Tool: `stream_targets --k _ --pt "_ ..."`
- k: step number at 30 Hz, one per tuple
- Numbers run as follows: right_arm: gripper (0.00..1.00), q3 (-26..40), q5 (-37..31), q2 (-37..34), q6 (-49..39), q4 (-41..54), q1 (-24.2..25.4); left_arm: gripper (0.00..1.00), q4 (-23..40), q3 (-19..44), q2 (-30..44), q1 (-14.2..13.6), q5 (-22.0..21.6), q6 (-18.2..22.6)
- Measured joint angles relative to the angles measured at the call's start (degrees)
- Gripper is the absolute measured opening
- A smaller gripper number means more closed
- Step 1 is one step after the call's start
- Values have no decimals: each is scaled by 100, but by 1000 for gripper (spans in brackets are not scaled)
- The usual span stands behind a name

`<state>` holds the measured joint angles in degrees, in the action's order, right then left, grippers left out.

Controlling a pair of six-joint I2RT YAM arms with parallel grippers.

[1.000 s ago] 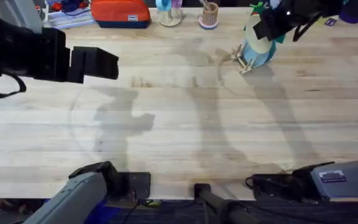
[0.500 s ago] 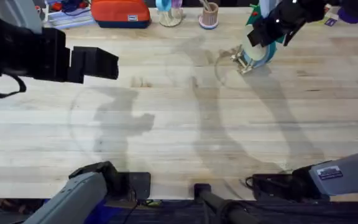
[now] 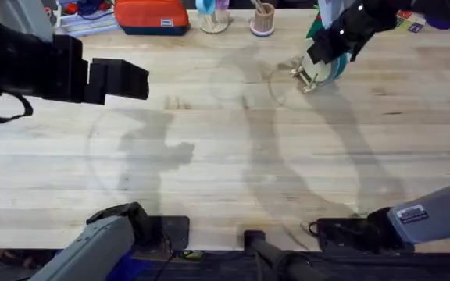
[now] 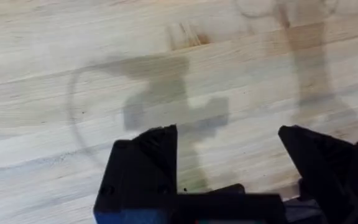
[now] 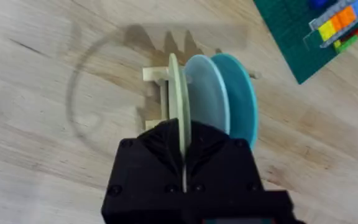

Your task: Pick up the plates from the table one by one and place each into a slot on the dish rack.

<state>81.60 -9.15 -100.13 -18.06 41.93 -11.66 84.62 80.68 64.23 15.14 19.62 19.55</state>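
The table (image 3: 225, 156) is lying mostly bare, its pale planks carrying only shadows across the middle. The left claw (image 4: 229, 162) is hanging over the left part of the table, its jaws spread wide and gripping nothing. The right claw (image 3: 336, 40) is reaching to the far right part of the table — it is sitting directly over the dish rack (image 5: 156, 93). In the right wrist view its black fingers are pinching the top rim of the cream-yellow plate (image 5: 178, 102), which is standing on edge in the rack's outermost slot. Two light blue plates (image 5: 219, 99) are standing upright just beside it, in the next slots. Whether the cream plate is resting fully on the rack's base is hard to tell — the claw is covering its upper edge.
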Motion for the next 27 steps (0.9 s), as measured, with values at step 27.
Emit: stream_targets --k 27 --pt "160 0 0 -215 -5 -15 0 994 22 0 0 0 -2 0"
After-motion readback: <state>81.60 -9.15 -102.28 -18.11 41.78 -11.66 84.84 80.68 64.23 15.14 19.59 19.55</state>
